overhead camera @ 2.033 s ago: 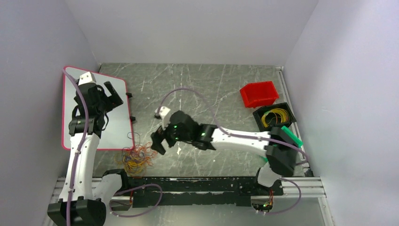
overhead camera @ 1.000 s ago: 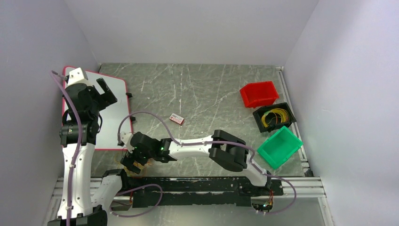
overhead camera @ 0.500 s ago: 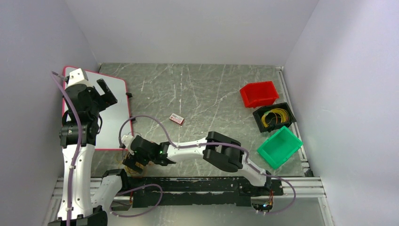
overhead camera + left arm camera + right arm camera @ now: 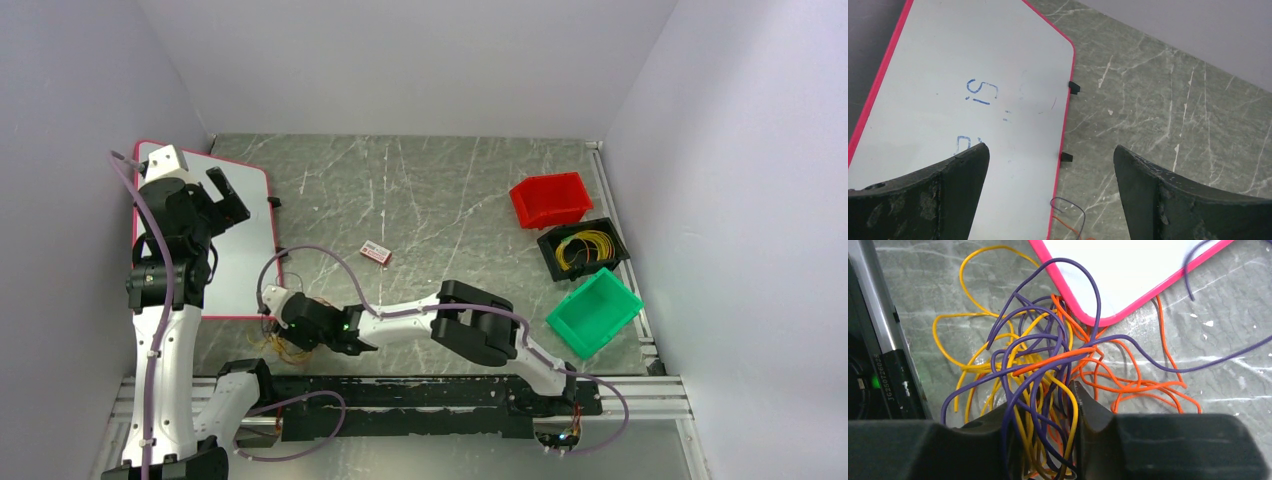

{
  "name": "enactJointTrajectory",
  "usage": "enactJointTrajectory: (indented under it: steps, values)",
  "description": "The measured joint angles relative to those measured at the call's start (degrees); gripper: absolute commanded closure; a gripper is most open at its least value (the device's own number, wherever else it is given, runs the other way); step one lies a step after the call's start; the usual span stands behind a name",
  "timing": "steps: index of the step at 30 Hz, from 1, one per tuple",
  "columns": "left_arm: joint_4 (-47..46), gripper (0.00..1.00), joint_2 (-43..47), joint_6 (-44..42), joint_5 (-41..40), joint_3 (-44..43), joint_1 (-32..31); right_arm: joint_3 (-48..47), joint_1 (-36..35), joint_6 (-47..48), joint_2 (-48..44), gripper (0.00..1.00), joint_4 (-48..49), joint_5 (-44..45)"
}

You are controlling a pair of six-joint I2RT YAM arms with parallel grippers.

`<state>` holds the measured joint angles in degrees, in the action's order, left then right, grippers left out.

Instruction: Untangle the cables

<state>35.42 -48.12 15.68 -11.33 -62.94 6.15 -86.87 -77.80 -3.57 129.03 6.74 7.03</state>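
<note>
The cables [image 4: 1048, 360] are a loose tangle of thin purple, orange and yellow wires on the grey table, at the pink-edged whiteboard's [image 4: 1128, 270] near corner. My right gripper [image 4: 1042, 397] sits low in the tangle, jaws drawn partway in with several strands running through the gap; whether they pinch is unclear. From above, the right gripper [image 4: 290, 335] covers most of the cables [image 4: 278, 346]. My left gripper [image 4: 1050, 149] hangs open and empty above the whiteboard's [image 4: 948, 60] right edge, with only an orange and a purple wire end [image 4: 1068, 226] showing below. It is raised at the far left [image 4: 228, 195].
A red bin [image 4: 550, 199], a black bin [image 4: 582, 250] holding coiled yellow wire and a green bin [image 4: 594, 313] stand along the right side. A small red-and-white block [image 4: 376, 252] lies mid-table. The black rail [image 4: 878, 365] borders the tangle on the near side.
The right arm swung from mid-table to the tangle at the near left and lowered into it. Its jaws have narrowed around the strands in the last half second. The left arm rose a little.
</note>
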Motion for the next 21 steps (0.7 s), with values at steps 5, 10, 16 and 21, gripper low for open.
enactJointTrajectory:
  steps: [5,10,16,21]
  values:
    - [-0.04,0.01,-0.11,0.22,0.0,0.0,0.0,2.08,0.0,0.68,-1.73,0.94,-0.52,-1.16]
    - [-0.02,0.02,-0.02,0.2,0.0,0.0,0.0,6.14,0.0,1.11,-6.56,1.0,-2.71,-3.63]
    - [-0.04,0.05,1.01,0.48,-1.14,0.17,0.0,9.68,0.13,0.98,-16.31,1.0,-3.96,-2.86]
    - [-0.72,0.06,2.03,0.79,-1.18,0.57,0.0,14.21,1.88,-0.52,-27.52,1.0,-3.54,-0.33]
